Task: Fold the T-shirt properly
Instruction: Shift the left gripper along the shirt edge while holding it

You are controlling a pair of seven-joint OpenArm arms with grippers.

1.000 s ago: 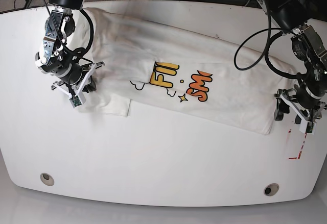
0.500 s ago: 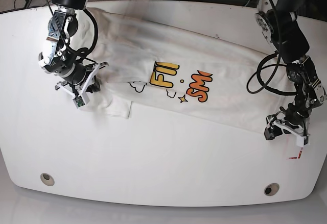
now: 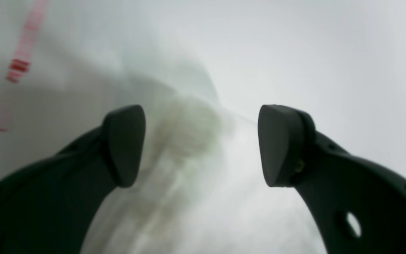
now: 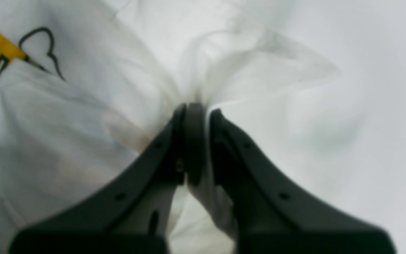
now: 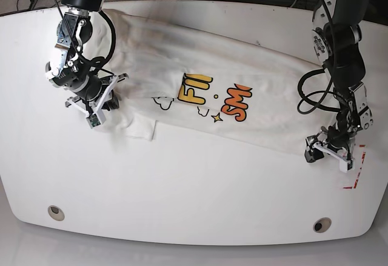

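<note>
The white T-shirt (image 5: pixel 260 75) lies spread from the table's far left to its near right, its yellow and orange print (image 5: pixel 212 99) facing up. In the base view my right gripper (image 5: pixel 100 108) is at the shirt's left end. The right wrist view shows that gripper (image 4: pixel 194 109) shut on a bunched fold of the T-shirt (image 4: pixel 83 116). My left gripper (image 5: pixel 327 148) sits at the shirt's lower right corner. Close up, the left gripper (image 3: pixel 201 141) is open, and a blurred edge of the T-shirt (image 3: pixel 189 130) lies between its fingers (image 3: pixel 125 141).
Red tape marks (image 5: pixel 356 178) lie on the white table (image 5: pixel 194 181) just right of the left gripper, also seen as red marks (image 3: pixel 19 65) in the wrist view. Two round holes (image 5: pixel 56 212) (image 5: pixel 322 225) sit near the front edge. Cables hang behind the table.
My left gripper has moved left and down, from beyond the shirt's right edge onto its lower right corner, jaws a little wider. My right gripper keeps its hold and has barely shifted.
</note>
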